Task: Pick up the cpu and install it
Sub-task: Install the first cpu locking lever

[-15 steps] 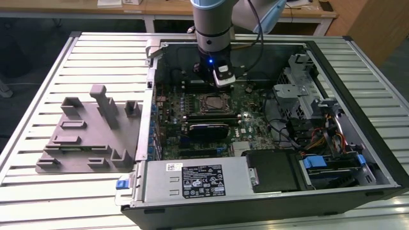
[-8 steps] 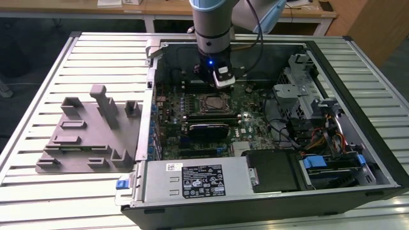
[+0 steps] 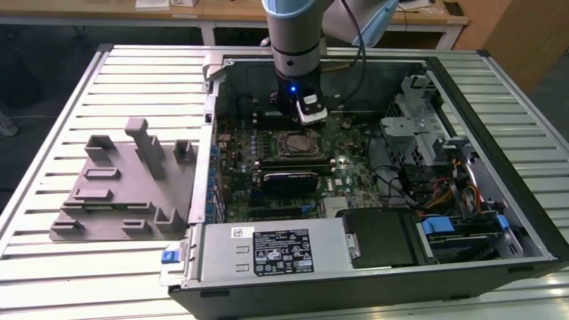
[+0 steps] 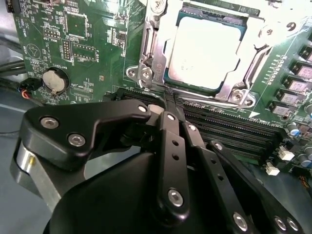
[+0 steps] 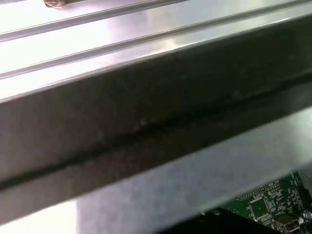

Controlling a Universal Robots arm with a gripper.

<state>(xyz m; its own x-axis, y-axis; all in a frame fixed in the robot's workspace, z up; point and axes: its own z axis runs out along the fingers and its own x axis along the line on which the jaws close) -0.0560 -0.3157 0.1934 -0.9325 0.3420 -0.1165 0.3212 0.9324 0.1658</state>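
Silver cpu [image 4: 204, 53] seated in its socket, just beyond black gripper [image 4: 170, 100], fingers pressed together, holding nothing

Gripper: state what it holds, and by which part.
Nothing. The gripper is shut and empty; the cpu sits in its socket on the motherboard.

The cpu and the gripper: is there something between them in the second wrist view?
Nothing visible stands between them. The cpu already lies in its socket frame on the motherboard; the gripper, fingers together, hangs beside it over the memory slots.
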